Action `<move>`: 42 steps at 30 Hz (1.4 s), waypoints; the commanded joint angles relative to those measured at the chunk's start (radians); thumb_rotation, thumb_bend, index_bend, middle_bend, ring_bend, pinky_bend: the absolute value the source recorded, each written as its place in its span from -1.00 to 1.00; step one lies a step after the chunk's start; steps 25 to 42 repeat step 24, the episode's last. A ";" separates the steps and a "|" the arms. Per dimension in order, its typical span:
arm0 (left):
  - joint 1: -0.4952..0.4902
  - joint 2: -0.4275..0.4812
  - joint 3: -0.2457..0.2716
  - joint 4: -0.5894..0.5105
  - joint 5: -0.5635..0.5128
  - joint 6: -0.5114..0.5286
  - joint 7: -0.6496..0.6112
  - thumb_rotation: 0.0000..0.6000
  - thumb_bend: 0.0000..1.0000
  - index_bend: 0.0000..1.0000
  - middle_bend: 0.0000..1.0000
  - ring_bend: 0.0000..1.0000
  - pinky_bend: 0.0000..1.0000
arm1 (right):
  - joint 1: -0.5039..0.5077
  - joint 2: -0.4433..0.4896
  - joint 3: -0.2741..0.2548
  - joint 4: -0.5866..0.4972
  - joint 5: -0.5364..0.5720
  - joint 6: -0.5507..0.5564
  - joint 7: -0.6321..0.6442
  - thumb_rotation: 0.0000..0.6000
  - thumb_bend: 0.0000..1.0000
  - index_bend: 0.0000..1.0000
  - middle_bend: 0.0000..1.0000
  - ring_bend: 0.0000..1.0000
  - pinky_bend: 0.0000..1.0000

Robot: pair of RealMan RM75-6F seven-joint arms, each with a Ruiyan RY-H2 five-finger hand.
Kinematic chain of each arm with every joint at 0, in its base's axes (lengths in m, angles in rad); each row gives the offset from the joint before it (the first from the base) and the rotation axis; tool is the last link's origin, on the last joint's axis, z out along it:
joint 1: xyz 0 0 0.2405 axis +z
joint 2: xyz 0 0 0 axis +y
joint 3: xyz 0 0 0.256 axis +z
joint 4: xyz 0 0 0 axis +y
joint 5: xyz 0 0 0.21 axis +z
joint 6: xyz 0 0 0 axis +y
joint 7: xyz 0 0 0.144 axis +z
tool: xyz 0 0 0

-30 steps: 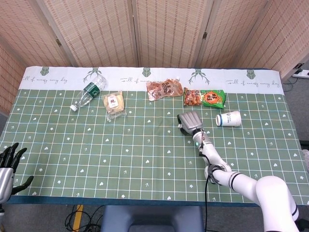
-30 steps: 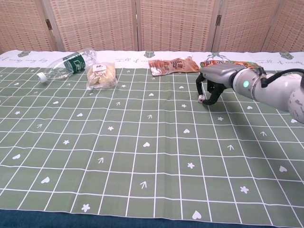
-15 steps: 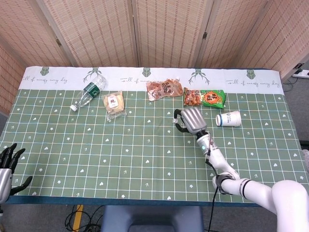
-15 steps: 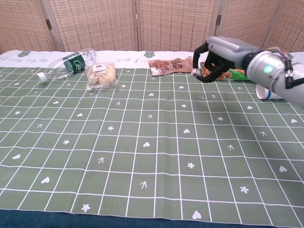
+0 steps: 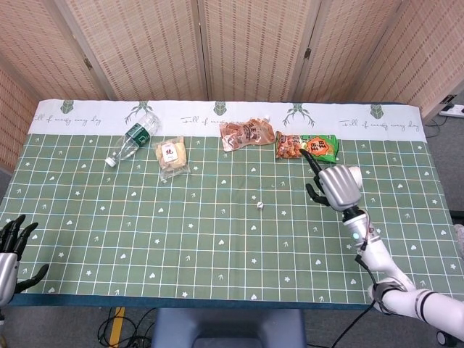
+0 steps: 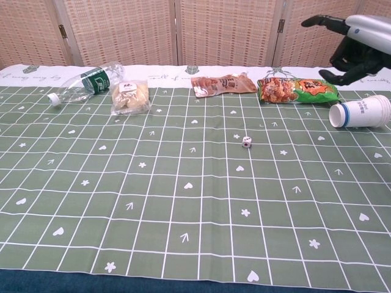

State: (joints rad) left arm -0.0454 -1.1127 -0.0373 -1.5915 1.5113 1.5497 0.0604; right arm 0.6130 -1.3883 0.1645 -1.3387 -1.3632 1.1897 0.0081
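The right hand [image 5: 336, 185] hangs empty above the tabletop [image 5: 217, 239], fingers spread, over the tipped paper cup [image 6: 360, 113], the small die [image 6: 245, 141] lying released at its nine o'clock, while the left hand [image 5: 13, 250] idles open.
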 commanded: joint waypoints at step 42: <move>-0.057 -0.020 -0.021 -0.038 0.025 -0.040 0.066 1.00 -0.49 -0.70 -0.93 -0.98 -0.69 | -0.455 0.351 -0.210 -0.288 -0.110 0.336 -0.016 1.00 -0.22 -0.69 -0.70 -0.86 -0.68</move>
